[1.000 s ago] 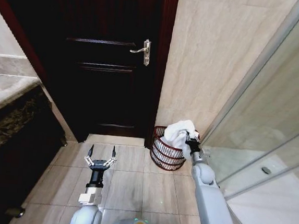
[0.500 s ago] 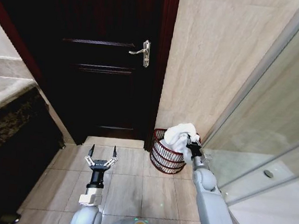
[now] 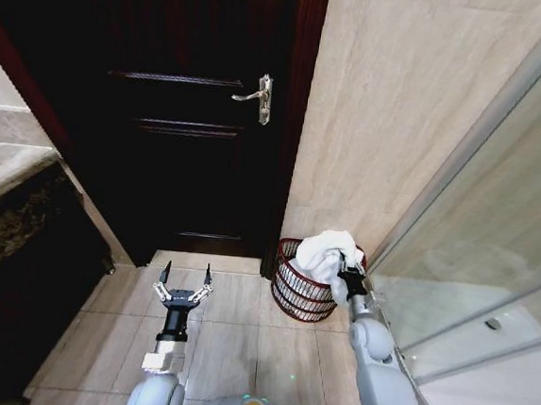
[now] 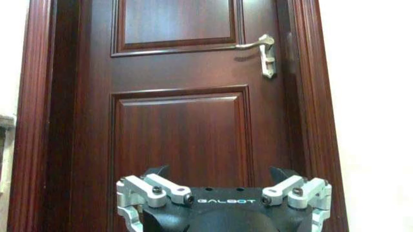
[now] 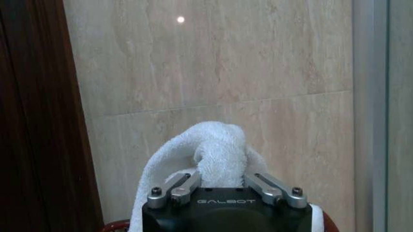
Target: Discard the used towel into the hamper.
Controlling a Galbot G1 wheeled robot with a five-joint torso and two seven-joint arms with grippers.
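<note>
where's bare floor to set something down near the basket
Bare tile lies between the left gripper and the hamper, in front of the door. Crowded: hamper against the wall, towel and right gripper over it.

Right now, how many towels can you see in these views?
1. A white terry towel bunched over the small dark reddish-brown wire hamper by the beige wall, held by the right gripper. Others could lie hidden beneath it inside.

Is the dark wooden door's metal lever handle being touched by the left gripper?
No: in the head view the left gripper hangs open low over the floor tiles, well below the lever handle on the dark wooden door.
</note>
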